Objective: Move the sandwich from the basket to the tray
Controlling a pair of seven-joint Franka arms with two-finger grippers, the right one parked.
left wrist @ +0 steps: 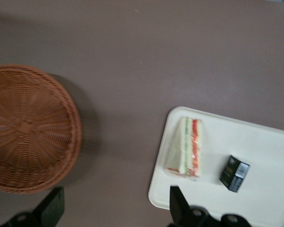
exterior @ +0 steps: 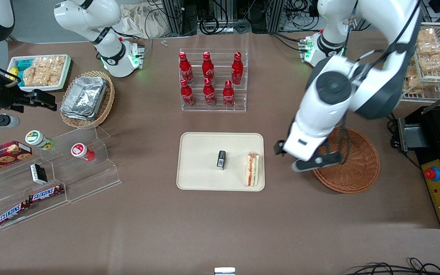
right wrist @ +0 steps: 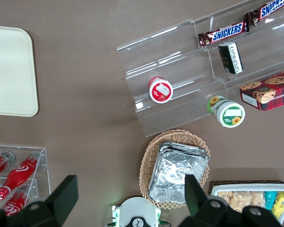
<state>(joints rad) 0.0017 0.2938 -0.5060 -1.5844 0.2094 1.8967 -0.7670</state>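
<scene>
The sandwich [exterior: 252,169] lies on the cream tray [exterior: 201,183], on the edge nearest the reddish-brown wicker basket [exterior: 357,168] and beside a small black box [exterior: 221,159], so the transfer looks done. The gripper [exterior: 304,157] hangs above the bare tabletop [exterior: 220,229] between tray and basket, its 2 fingers spread wide with nothing between them, which suits a release already made. The basket holds nothing visible.

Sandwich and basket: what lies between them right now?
Bare table only, per the left wrist view. The sandwich rests on the tray, the basket is empty, and the open gripper hangs above that gap.
</scene>
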